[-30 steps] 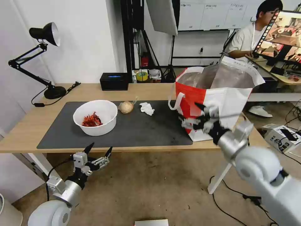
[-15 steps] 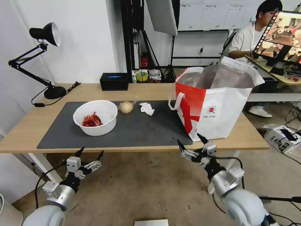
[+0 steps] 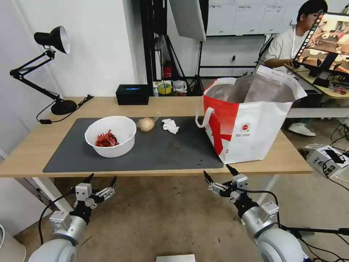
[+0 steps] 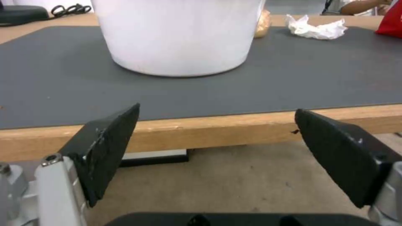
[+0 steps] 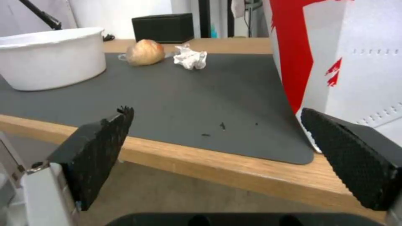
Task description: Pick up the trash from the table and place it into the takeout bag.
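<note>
On the dark mat (image 3: 156, 153) of the light-wood table (image 3: 109, 105) stand a white round bowl (image 3: 110, 136) with red scraps, a beige wrapped lump (image 3: 146, 124) and a crumpled white tissue (image 3: 170, 126). The red-and-white takeout bag (image 3: 251, 120) stands open on the table's right end. Both grippers are just in front of the table's front edge, empty. My left gripper (image 3: 101, 178) is open in front of the bowl (image 4: 178, 34). My right gripper (image 3: 218, 173) is open near the bag's front corner (image 5: 347, 62). The lump (image 5: 145, 52) and tissue (image 5: 190, 58) lie beyond it.
A black desk lamp (image 3: 47, 69) and its cable occupy the back left of the table. A black box (image 3: 132, 94) sits at the back edge. Small dark crumbs (image 5: 222, 126) dot the mat near the bag. Tripods, cables and a desk with a monitor stand behind and to the right.
My right arm has dropped from in front of the bag to just in front of the table edge, then settled. My left gripper has sunk slightly lower. The items on the table have not moved.
</note>
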Robot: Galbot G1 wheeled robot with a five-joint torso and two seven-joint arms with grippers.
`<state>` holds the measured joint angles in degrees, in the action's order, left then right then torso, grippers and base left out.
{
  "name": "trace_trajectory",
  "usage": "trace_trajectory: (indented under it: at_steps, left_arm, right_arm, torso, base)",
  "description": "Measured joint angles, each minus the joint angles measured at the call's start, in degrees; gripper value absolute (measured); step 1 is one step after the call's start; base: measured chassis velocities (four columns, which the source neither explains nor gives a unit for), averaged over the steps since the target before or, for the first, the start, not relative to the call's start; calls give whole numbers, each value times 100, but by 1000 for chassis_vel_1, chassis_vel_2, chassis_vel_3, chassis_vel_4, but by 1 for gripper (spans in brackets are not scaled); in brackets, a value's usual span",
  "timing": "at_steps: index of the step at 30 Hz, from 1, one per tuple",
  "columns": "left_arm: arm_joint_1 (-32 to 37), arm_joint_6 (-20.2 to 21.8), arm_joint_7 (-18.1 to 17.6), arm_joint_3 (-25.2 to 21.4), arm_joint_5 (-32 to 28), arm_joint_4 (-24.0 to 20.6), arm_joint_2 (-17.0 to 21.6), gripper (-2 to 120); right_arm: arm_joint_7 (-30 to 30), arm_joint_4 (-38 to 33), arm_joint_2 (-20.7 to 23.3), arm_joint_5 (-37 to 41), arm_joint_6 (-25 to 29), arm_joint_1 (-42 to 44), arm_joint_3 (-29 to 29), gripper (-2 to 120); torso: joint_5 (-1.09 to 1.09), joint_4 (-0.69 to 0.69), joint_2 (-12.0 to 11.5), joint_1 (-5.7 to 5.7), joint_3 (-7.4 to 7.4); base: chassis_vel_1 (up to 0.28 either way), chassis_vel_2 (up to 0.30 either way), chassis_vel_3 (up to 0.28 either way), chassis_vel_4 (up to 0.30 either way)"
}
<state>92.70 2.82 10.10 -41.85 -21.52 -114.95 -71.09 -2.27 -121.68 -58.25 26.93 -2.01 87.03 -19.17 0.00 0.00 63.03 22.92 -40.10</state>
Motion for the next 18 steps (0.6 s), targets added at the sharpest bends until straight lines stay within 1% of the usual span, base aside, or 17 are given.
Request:
trace_trajectory:
  at_steps: [8,10,11,12,14,16,18]
  left_arm:
    - [-31,3,6,1,-5,10,12,100]
    - [-52,4,8,2,-8,10,18,100]
    - [-52,4,8,2,-8,10,18,100]
    - [-59,4,8,1,-9,10,20,100]
    - [-63,4,9,0,-9,10,19,100]
    - [-65,4,7,-11,-11,0,10,100]
    - [-63,4,7,-15,-12,-7,6,100]
  right_arm:
    - [-22,82,67,45,-82,-234,191,100]
    - [-186,214,150,195,-235,-722,546,100]
    - [-186,214,150,195,-235,-722,546,100]
    - [-290,336,196,282,-314,-1047,785,100]
    - [-328,393,209,315,-346,-1181,886,100]
    - [-502,676,235,499,-541,-1924,1401,100]
    - [-537,726,235,544,-578,-2086,1511,100]
  torso:
    - [0,-1,0,0,0]
    - [0,-1,0,0,0]
    - [0,-1,0,0,0]
    - [0,0,0,0,0]
    - [-1,1,0,0,-1]
    - [0,0,-1,1,-1]
    - [0,0,-1,1,-1]
  base:
    - [0,0,0,0]
    - [0,0,0,0]
    - [0,0,0,0]
    - [0,0,0,0]
    - [0,0,0,0]
    - [0,0,0,0]
    - [0,0,0,0]
